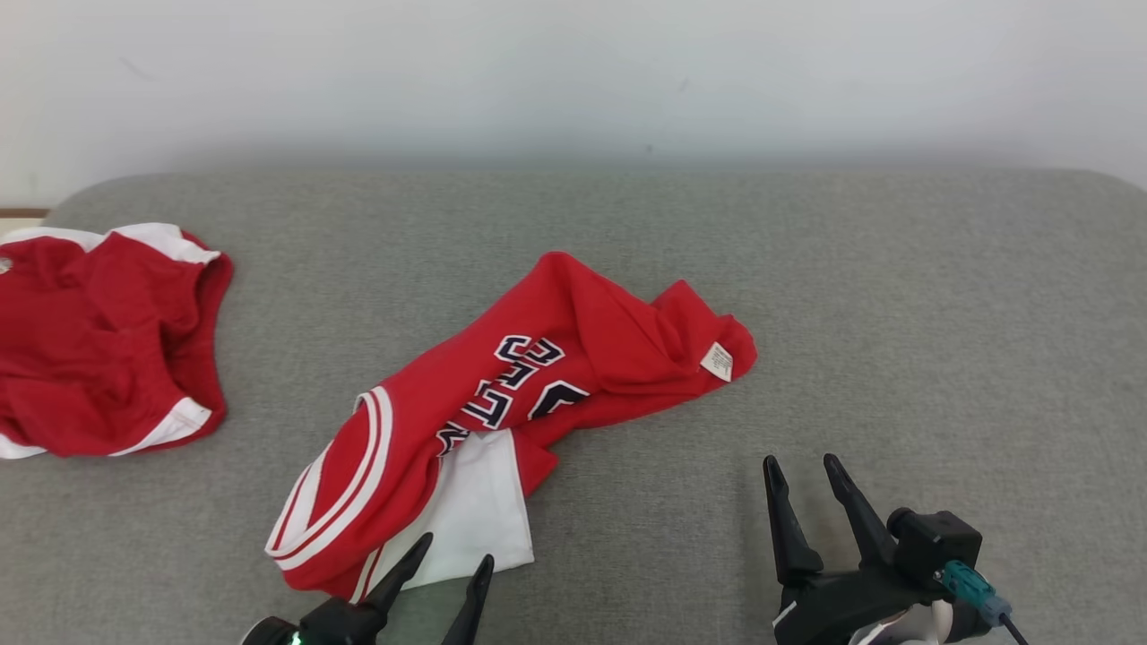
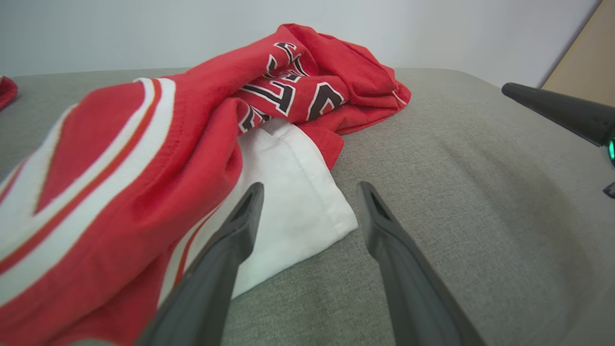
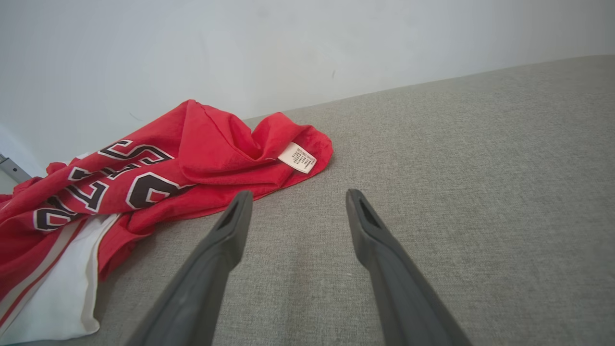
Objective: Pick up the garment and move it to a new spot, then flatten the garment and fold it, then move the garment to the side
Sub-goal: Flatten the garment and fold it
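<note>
Jaws stand apart left and right (left pair perhaps brushing white hem (image 1: 475, 502)), garment (image 1: 573, 349) crumpled

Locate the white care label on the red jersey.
In the head view, the care label sits at the right end of the jersey, just beyond and left of the right gripper.

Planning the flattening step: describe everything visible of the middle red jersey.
The red jersey lies crumpled diagonally on the grey fabric surface. Soft cloth; dark, white-edged lettering bunched in folds; striped trim and a white panel at the near end, white label at the far end. The open left claw points at the panel; contact unclear.
</note>
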Controlling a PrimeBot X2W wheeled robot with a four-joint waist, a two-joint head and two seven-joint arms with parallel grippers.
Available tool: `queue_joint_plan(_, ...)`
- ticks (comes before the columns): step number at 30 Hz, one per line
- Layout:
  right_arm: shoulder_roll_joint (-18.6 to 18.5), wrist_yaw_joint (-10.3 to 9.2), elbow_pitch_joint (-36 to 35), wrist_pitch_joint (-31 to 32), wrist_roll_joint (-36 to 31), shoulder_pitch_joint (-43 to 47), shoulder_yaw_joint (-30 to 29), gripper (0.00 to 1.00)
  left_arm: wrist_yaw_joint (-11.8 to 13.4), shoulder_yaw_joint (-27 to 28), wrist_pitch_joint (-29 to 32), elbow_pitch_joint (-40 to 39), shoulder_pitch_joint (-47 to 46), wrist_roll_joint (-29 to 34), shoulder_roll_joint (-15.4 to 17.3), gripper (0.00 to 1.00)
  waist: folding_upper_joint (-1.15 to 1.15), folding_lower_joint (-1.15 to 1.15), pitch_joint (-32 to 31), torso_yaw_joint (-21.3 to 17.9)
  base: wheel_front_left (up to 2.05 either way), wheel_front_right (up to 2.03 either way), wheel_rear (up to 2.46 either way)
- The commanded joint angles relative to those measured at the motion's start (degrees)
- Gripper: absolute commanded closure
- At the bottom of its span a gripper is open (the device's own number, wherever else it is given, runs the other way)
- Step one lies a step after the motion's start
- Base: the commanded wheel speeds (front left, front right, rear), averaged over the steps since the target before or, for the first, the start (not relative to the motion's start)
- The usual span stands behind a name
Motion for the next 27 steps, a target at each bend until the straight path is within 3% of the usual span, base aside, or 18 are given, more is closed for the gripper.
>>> queue_joint_plan(1, -0.1, 0.04, 0.1, -0.2, 0.2, -1.0, 0.0, 0.0, -1.0, -0.9, -0.3, 2.6, -1.6, 0.9, -0.7, 0.0, 0.0, 0.0, 0.7, -1.6, 0.0, 0.0, 0.0)
queue_joint_plan(16, -0.1, 0.04, 0.4, -0.6, 0.4, -2.0, -0.1, 0.0, -4.7, -5.8, -0.4, 21.7, -9.8, 4.5, -4.7, 0.0, 0.0, 0.0, 2.7, -5.6, 0.0, 0.0, 0.0)
queue_joint_plan(17, -0.1, 0.04, 0.4, -0.6, 0.4, -2.1, -0.1, 0.0, -4.9, -5.8, -0.3, 23.1, -10.1, 4.2, -5.2, 0.21, 0.0, 0.0, 2.7, -5.6, 0.0, 0.0, 0.0)
queue_joint_plan(19, -0.1, 0.04, 0.5, -0.7, 0.4, -2.2, 0.0, 0.0, -4.9, -5.6, -0.2, 25.4, -10.9, 4.1, -5.8, 0.89, 0.0, 0.0, 2.7, -5.7, 0.0, 0.0, 0.0)
queue_joint_plan(20, -0.1, 0.04, 0.6, -0.7, 0.3, -2.2, -0.1, 0.0, -4.9, -5.3, -0.3, 25.9, -11.1, 3.9, -6.1, 1.0, 0.0, 0.0, 2.6, -5.6, 0.0, 0.0, 0.0)
queue_joint_plan(27, -0.1, 0.04, 0.5, -0.9, 0.1, -1.0, -0.7, 0.0, -4.9, -1.8, -0.4, 22.4, -9.6, 4.1, -6.3, 1.0, 0.0, 0.0, 1.8, -3.1, 0.0, 0.0, 0.0)
